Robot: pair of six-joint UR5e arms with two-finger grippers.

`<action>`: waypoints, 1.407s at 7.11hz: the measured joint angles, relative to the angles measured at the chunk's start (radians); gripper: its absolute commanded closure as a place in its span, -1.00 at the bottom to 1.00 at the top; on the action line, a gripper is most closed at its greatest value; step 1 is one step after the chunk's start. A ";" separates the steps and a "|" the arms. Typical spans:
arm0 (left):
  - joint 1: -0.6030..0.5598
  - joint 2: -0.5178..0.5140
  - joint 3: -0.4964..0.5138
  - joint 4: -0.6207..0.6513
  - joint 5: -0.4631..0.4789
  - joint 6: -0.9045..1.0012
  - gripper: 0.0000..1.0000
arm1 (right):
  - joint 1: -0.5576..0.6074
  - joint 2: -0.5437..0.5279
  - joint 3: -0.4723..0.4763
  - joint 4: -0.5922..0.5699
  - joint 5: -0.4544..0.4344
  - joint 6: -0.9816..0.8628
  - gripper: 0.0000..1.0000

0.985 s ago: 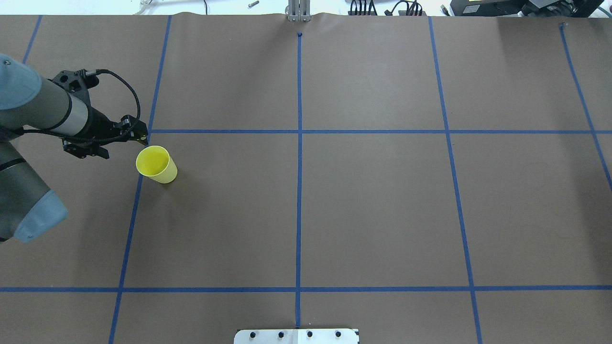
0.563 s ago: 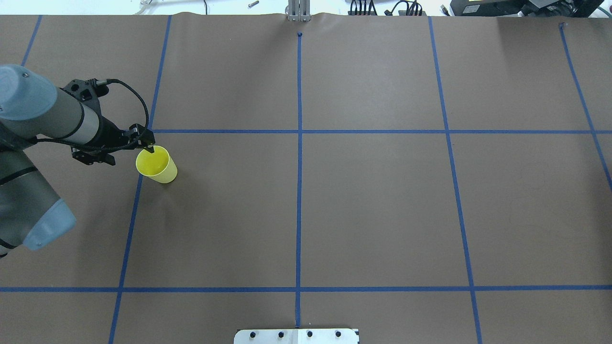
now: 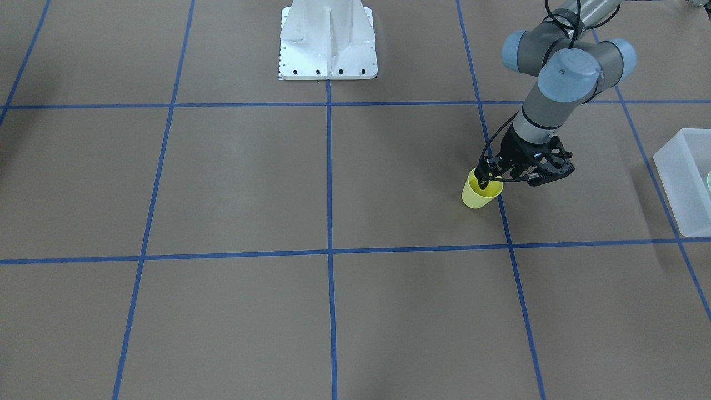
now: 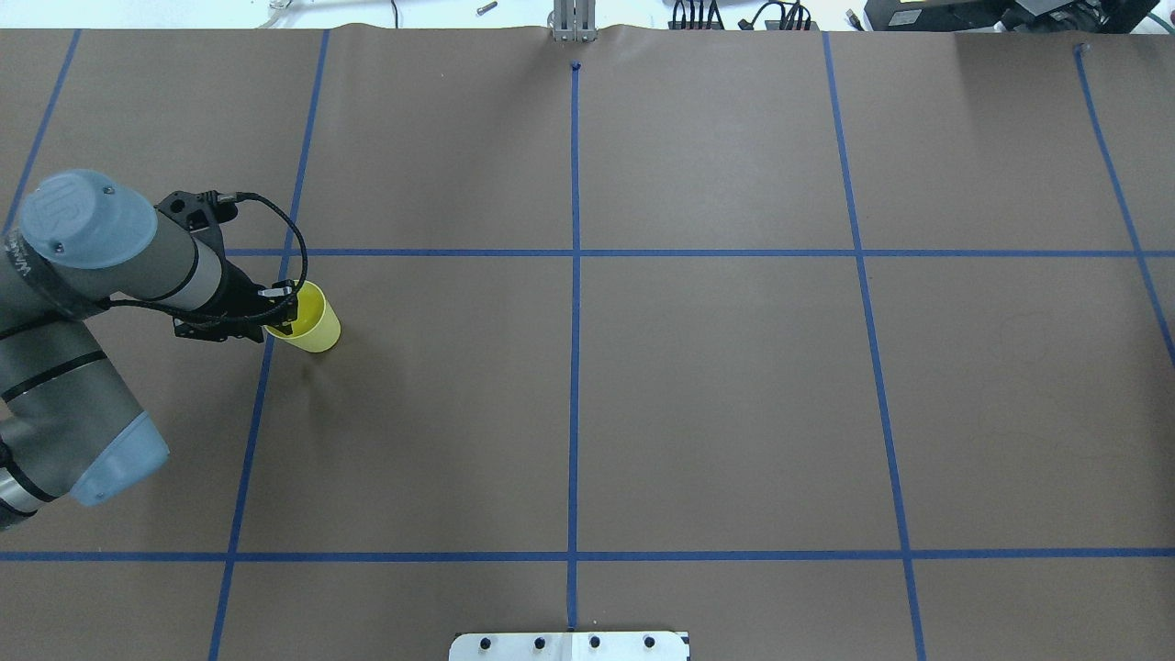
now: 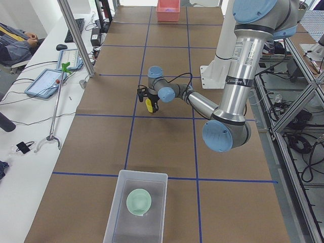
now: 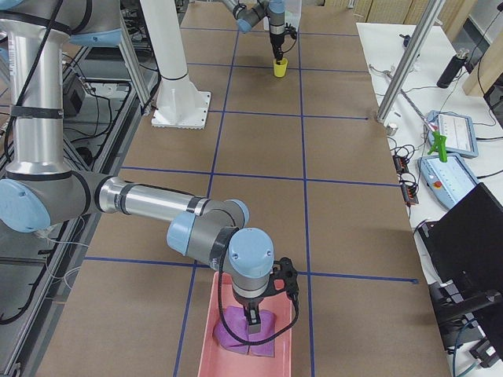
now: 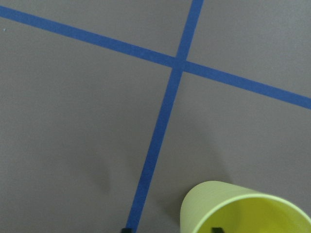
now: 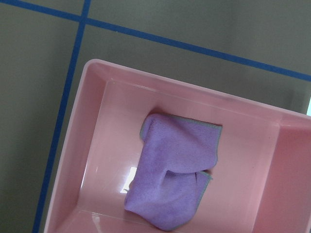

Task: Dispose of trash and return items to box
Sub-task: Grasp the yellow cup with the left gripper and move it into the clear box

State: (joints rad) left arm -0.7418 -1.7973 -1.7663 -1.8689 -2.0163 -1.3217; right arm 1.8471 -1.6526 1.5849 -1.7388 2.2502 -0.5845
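The left arm (image 4: 119,262) reaches over the left end of the bench, with the forearm low and the wrist pitched downward. The left gripper (image 4: 280,312) points down with its fingers parted. The right arm (image 6: 149,206) bends low over the right end of the bench. The right gripper (image 6: 253,316) hangs vertically, and its finger state cannot be read.
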 measured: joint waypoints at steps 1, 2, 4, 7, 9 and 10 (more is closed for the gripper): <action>-0.003 0.000 -0.007 -0.001 -0.033 0.000 1.00 | -0.002 0.001 0.001 0.002 0.021 0.006 -1.00; -0.024 0.000 -0.027 -0.002 -0.063 0.001 1.00 | -0.010 0.002 0.010 0.007 0.047 0.016 -1.00; -0.183 0.014 -0.084 -0.003 -0.231 0.032 1.00 | -0.096 0.008 0.063 0.064 0.083 0.188 -1.00; -0.459 0.199 -0.101 0.003 -0.345 0.497 1.00 | -0.285 0.011 0.154 0.247 0.133 0.611 -1.00; -0.671 0.287 -0.040 0.100 -0.349 0.990 1.00 | -0.337 0.006 0.191 0.286 0.176 0.716 -1.00; -0.772 0.289 0.036 0.158 -0.349 1.222 1.00 | -0.360 0.006 0.197 0.295 0.184 0.752 -1.00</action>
State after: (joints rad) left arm -1.5138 -1.5082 -1.7299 -1.7113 -2.3649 -0.1000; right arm 1.4869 -1.6471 1.7822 -1.4433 2.4340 0.1676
